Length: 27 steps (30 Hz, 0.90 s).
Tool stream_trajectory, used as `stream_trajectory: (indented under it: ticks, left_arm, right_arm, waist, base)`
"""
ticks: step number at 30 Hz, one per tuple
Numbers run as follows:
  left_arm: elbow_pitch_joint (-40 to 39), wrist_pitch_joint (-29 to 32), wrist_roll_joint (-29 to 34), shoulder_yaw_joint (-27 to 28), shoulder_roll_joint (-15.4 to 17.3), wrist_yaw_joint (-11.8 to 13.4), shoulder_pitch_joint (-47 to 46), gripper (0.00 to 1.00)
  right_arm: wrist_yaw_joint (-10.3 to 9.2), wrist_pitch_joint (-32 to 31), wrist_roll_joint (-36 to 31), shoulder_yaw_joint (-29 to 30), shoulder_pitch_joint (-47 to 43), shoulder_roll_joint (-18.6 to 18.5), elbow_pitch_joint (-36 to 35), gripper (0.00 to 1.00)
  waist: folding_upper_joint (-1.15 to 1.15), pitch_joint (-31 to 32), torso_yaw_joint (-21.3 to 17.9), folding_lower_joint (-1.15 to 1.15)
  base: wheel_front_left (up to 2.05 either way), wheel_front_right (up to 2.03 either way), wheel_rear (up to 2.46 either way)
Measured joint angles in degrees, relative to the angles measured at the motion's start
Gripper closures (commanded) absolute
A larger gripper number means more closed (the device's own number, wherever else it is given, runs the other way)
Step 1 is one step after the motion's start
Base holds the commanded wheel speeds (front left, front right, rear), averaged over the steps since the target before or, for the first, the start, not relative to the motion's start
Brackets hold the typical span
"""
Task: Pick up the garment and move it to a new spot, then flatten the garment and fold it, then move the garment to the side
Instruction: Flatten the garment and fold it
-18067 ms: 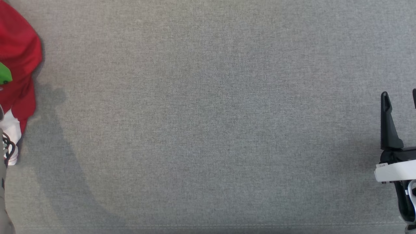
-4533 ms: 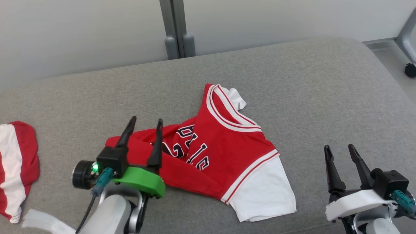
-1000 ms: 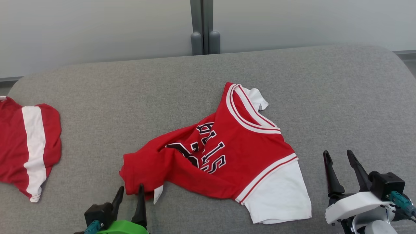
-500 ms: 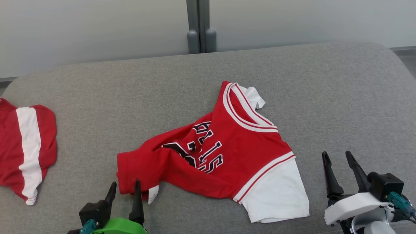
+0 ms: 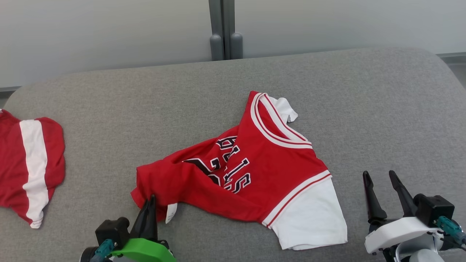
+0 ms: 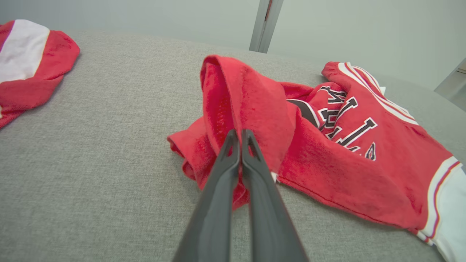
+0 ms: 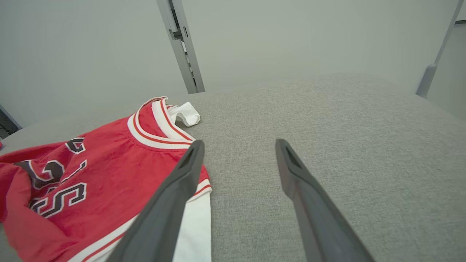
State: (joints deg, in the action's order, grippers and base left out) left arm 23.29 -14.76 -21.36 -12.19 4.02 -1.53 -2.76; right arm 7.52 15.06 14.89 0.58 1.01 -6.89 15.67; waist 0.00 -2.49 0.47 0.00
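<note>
Though askew, garment (image 5: 276,163) (red) in left gripper (image 6: 239,133)

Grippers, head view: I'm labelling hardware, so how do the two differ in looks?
The left gripper has a green bracket, the right gripper a white one; each has two long, dark, tapering fingers, a black block and a teal connector.

a table top covered in grey woven cloth (image 5: 109,109) is spreading across the foreground, its far edge curving down at the corners. behind it a pale wall (image 5: 91,32) is standing, with a grey vertical post (image 5: 222,25) rising mid-frame. soft, even light is falling throughout.
</note>
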Motion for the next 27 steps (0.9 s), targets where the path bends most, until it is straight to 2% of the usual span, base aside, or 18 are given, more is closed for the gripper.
stream_trajectory:
  ticks: [3,11,15,20,23,24,25,26,27]
  left_arm:
    - [-4.12,1.48,0.23,-0.79,0.13,0.01,0.07,1.00]
    - [-12.80,10.28,-0.27,-4.41,0.65,0.18,5.86,1.00]
    - [-12.60,12.88,-1.70,-6.25,0.33,0.08,9.88,1.00]
    - [-8.72,16.13,-3.37,-7.22,0.26,0.34,12.41,1.00]
    - [-7.94,15.85,-3.87,-6.95,0.27,0.35,12.60,1.00]
    - [-7.90,15.66,-4.24,-6.61,0.29,0.36,12.54,0.76]
    - [-8.06,15.16,-4.14,-6.41,0.43,0.63,12.35,0.32]
    - [-8.39,14.66,-4.03,-6.16,0.64,0.77,12.10,0.00]
    - [-9.03,13.91,-4.03,-5.61,0.88,0.87,11.61,0.00]
  right_arm:
    - [0.00,0.00,0.00,0.04,-0.53,0.18,0.03,0.00]
    - [0.00,0.00,0.05,-0.10,-0.55,0.60,-0.08,0.00]
    - [0.00,0.00,0.25,-0.24,-0.51,0.55,-0.04,0.00]
    - [0.00,0.00,0.77,-0.30,-0.41,0.23,0.14,0.00]
    - [0.00,0.00,0.94,-0.27,-0.37,0.10,0.25,0.00]
    - [-0.01,0.00,1.01,-0.26,-0.36,0.04,0.32,0.00]
    - [0.00,0.00,1.01,-0.26,-0.35,0.01,0.37,0.00]
    - [0.00,0.00,1.02,-0.23,-0.32,0.00,0.40,0.00]
    - [-0.01,0.00,1.03,-0.21,-0.32,0.00,0.44,0.00]
  waist:
    - [0.00,0.15,0.74,0.00]
    - [0.00,0.01,2.34,0.00]
    - [0.00,-0.45,2.49,0.00]
    - [0.00,-0.57,2.26,0.00]
    - [0.00,-0.57,2.21,0.00]
    - [0.00,-0.55,2.18,0.00]
    - [0.00,-0.52,2.13,0.00]
    - [0.00,-0.48,2.09,0.00]
    - [0.00,-0.44,2.03,0.00]
  base:
    - [0.00,0.00,0.00]
    - [0.00,0.00,0.00]
    - [0.00,0.00,0.00]
    - [0.00,0.00,0.00]
    - [0.00,0.00,0.00]
    - [0.00,0.00,0.00]
    - [0.00,0.00,0.00]
    - [0.00,0.00,0.00]
    - [0.00,0.00,0.00]
